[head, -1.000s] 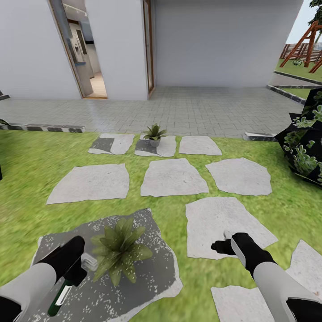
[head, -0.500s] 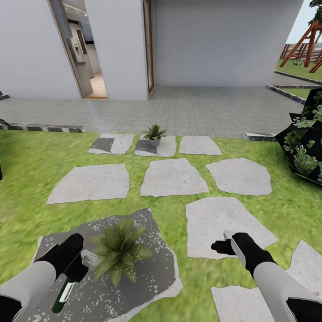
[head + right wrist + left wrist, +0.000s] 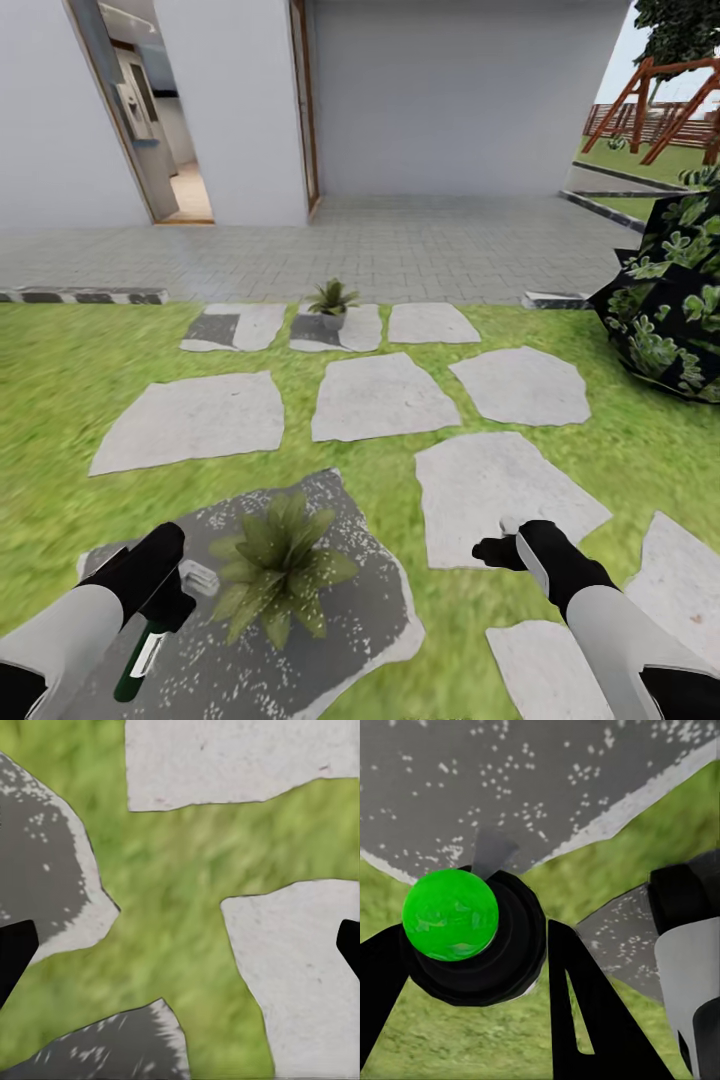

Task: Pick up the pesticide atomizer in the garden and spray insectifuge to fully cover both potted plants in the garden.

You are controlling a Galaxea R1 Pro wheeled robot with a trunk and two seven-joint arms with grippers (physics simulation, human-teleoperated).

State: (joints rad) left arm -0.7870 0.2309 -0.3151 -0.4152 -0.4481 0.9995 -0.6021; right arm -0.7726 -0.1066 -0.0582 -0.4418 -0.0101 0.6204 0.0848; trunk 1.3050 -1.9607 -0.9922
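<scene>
The left end effector (image 3: 165, 595) is clamped on the spray bottle (image 3: 140, 655), low at the left of the head view. The bottle's dark green body hangs downward from the grip, and its pale trigger head (image 3: 198, 577) points toward the near potted plant (image 3: 278, 565), just beside its leaves. In the left wrist view the bottle (image 3: 465, 937) sits between the two black fingers (image 3: 585, 1020), seen end-on with a bright green round end facing the camera.

The near plant stands on a dark, speckled stone slab (image 3: 350, 620) in the lawn (image 3: 60, 380). The second potted plant (image 3: 331, 300) stands well apart from it, on a partly darkened slab (image 3: 330, 330) at the far edge of the grass, next to the grey paving (image 3: 400, 250) before the white house wall (image 3: 450, 90).

The right end effector (image 3: 497, 545) hovers over a pale slab (image 3: 500, 480) with nothing in it; in the right wrist view its fingertips (image 3: 15, 949) stand wide apart at the edges of the frame, above grass and slabs. A dark leafy bush (image 3: 670, 300) sits at the right.
</scene>
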